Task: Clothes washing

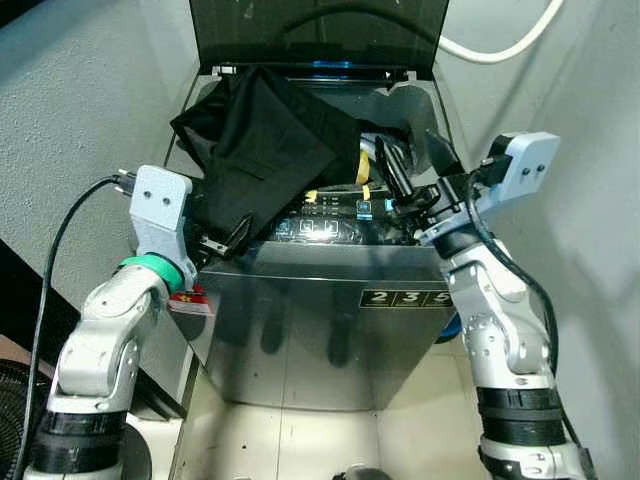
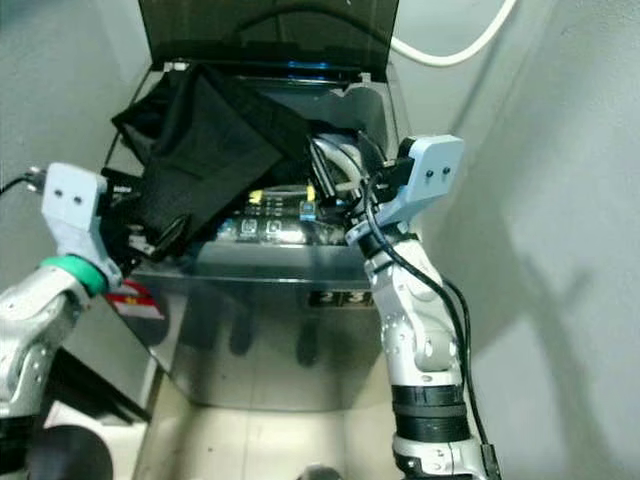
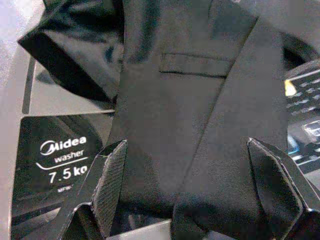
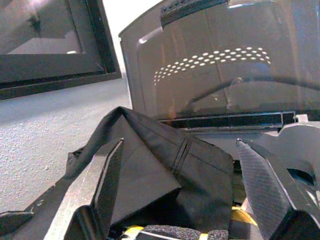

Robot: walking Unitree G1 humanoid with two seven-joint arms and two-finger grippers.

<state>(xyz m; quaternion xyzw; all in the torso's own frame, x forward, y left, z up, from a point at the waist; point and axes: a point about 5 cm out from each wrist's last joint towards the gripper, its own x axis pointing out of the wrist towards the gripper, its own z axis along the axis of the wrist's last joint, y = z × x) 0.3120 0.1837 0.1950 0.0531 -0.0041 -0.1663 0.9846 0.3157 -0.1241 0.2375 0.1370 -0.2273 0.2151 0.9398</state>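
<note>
The washer (image 1: 320, 300) stood with its lid (image 1: 320, 30) raised. The black garment (image 1: 265, 140) lay draped across the rim, not yet in the drum. The left gripper (image 3: 185, 165) and right gripper (image 4: 175, 165) were both spread, grasping nothing. Loading remained unfinished.

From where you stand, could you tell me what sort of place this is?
Probably a home laundry corner: a grey top-loading washing machine with its dark lid raised, a black garment draped over its opening, and a white hose on the wall.
</note>
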